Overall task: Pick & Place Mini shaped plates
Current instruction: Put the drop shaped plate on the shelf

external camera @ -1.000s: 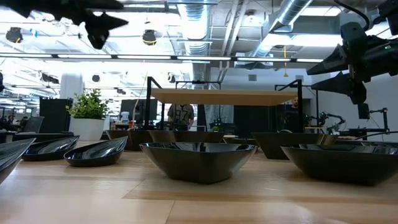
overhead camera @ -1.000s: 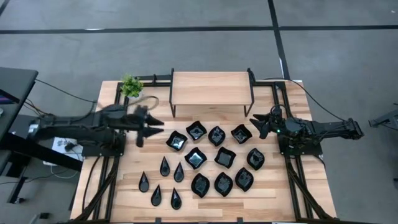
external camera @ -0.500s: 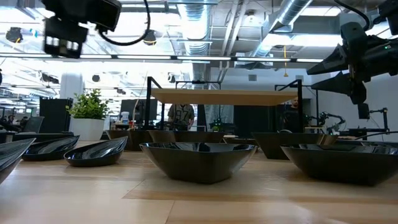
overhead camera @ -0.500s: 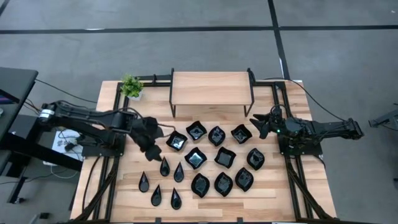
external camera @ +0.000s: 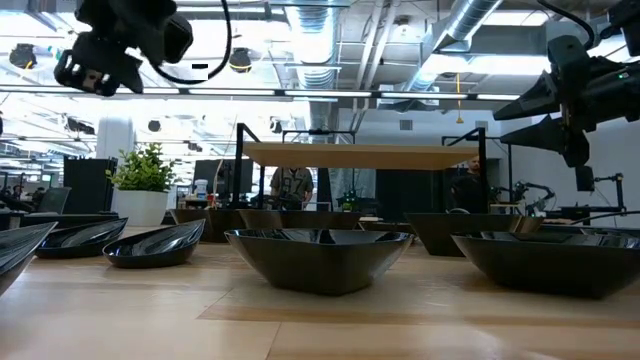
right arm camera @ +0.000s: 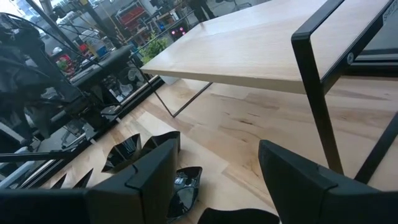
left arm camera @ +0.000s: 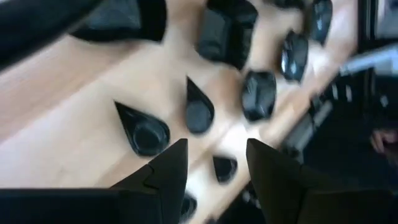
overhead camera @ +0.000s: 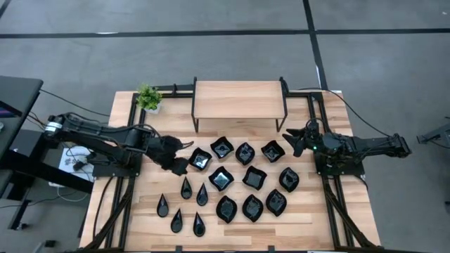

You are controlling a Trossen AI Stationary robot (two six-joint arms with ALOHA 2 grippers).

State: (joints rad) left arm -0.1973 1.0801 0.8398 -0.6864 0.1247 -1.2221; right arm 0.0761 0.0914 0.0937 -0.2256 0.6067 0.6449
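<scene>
Seeing left pincer (overhead camera: pixel 178 166) released, empty, hovering by teardrop plates (overhead camera: pixel 185 188) near table (overhead camera: pixel 309 218) front-left; we see other mini plates (overhead camera: pixel 245 153) mid-table. Right pincer (overhead camera: pixel 290 141) released, parked at right edge.

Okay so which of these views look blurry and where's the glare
Left wrist view: motion-smeared throughout, teardrop plates soft. Low view: the nearest plate is sharp, bright ceiling lights flare behind. High view: evenly lit, small glints on the glossy plates. Right wrist view: sharp, shelf pale.
</scene>
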